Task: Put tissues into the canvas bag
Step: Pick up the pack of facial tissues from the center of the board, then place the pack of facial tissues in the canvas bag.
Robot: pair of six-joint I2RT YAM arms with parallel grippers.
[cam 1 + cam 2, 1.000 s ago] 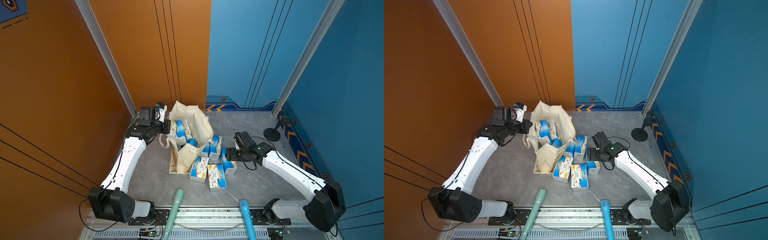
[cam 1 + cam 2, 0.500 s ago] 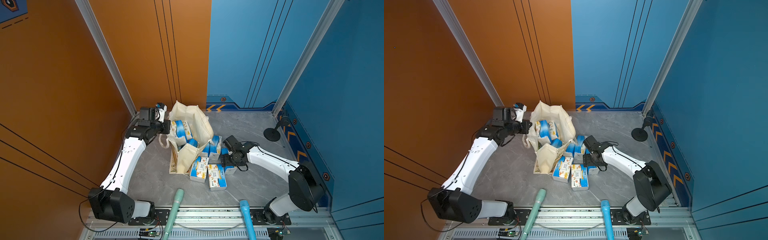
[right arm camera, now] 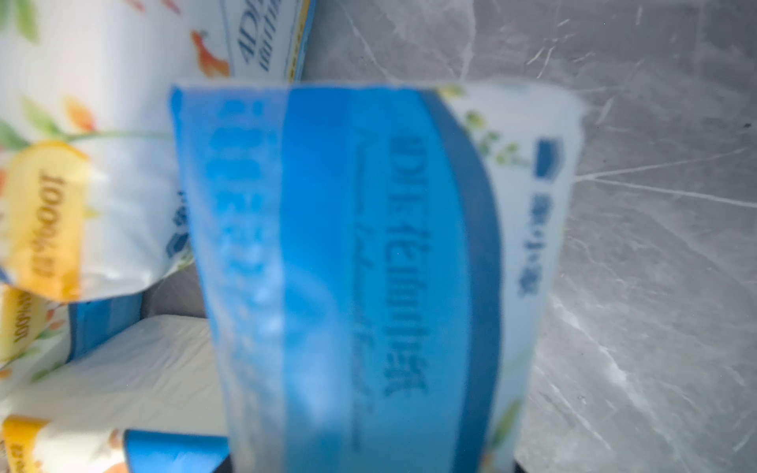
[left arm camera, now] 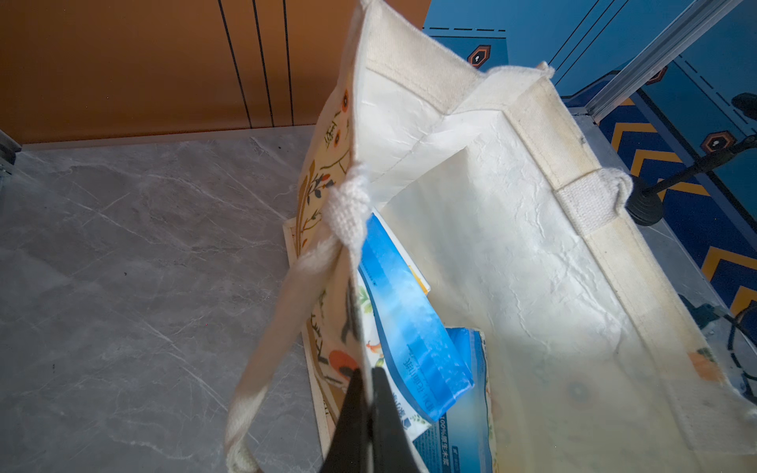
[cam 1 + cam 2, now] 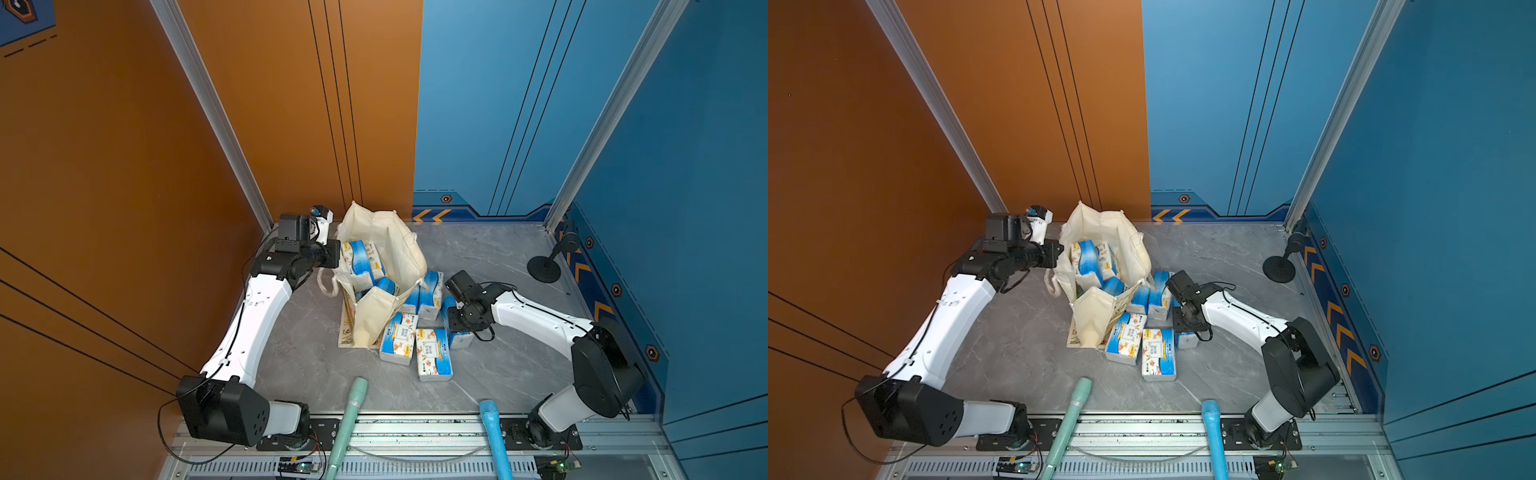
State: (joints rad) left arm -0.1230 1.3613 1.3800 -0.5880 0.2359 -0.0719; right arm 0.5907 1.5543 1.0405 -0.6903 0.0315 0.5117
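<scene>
Tissues [image 5: 432, 353]: loose beside canvas bag [image 5: 405, 249], some already inside.
Left gripper [image 4: 366, 393]: jaws pinching the bag's wall.
Right gripper [image 5: 460, 328]: right over one pack [image 3: 348, 266]; jaws, can't tell.

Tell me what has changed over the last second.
The right gripper came down over the tissue pack at the pile's right edge while its arm folded in closer. Whether it grips yet is unclear. The left gripper stayed clamped on the bag rim; the bag and the other packs did not move.
</scene>
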